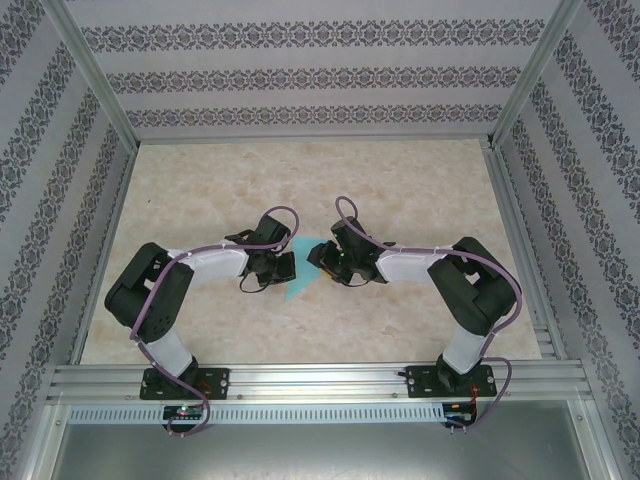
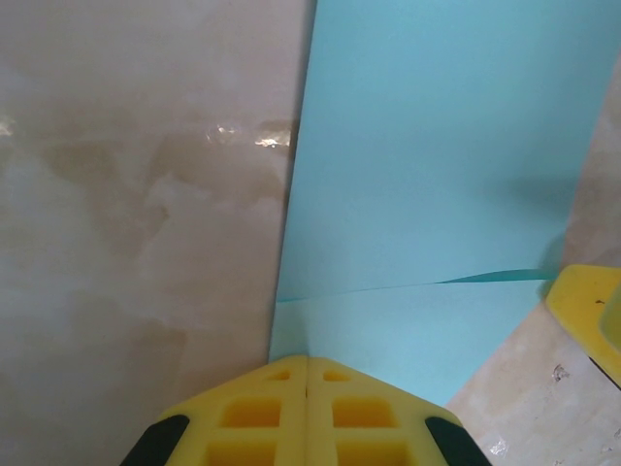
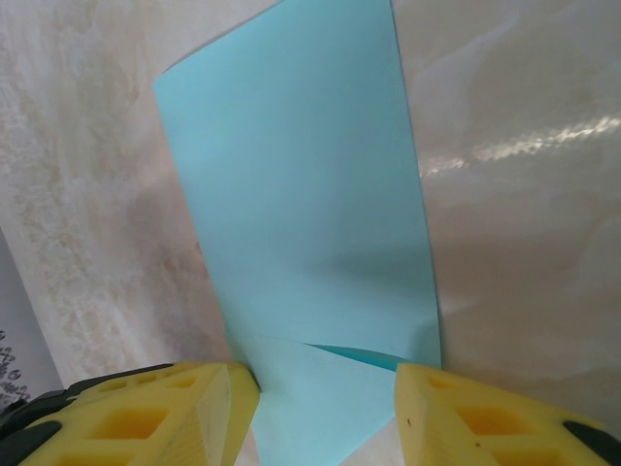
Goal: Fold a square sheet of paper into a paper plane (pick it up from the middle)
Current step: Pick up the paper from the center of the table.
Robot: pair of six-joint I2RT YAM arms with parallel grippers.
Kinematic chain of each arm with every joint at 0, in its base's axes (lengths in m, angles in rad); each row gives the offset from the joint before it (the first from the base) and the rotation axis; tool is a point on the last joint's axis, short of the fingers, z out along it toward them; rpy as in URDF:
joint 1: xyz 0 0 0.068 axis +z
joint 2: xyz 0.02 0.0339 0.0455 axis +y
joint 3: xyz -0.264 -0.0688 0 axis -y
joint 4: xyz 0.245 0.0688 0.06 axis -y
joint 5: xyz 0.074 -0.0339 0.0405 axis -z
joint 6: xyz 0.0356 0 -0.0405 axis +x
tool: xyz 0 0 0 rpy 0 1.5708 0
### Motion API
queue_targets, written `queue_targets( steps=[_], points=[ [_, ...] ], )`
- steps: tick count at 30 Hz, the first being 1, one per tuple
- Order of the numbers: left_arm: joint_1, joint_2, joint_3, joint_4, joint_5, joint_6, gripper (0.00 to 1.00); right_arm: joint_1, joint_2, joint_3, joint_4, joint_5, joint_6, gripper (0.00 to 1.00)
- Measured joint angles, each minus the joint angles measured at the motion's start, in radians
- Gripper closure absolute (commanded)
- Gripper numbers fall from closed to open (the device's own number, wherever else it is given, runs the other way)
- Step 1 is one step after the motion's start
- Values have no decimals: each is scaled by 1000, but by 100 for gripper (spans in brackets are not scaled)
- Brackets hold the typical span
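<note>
1. Left wrist view: the left gripper [image 2: 308, 371] is closed tight on the near edge of the blue sheet of paper [image 2: 437, 146].
2. The right gripper [image 3: 325, 381] stands about half open, its jaws straddling the sheet's other end without clamping it.
3. The sheet lies on the table [image 2: 126, 194] between both grippers, partly folded, with one layer's edge lifting slightly.
4. A crease is probably being set. The closed tip should pin the sheet firmly while the right gripper presses the raised edge flat, slowly, so the layers do not slip.
</note>
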Motion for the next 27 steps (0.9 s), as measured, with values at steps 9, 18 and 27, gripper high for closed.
queue_targets(
  steps=[9, 18, 27],
  points=[
    [3, 0, -2, 3, 6, 0, 96, 0, 0, 0, -37, 31, 0, 51],
    [3, 0, -2, 3, 6, 0, 96, 0, 0, 0, -42, 33, -1, 53],
    [3, 0, -2, 3, 6, 0, 96, 0, 0, 0, -1, 2, 0, 57]
  ],
)
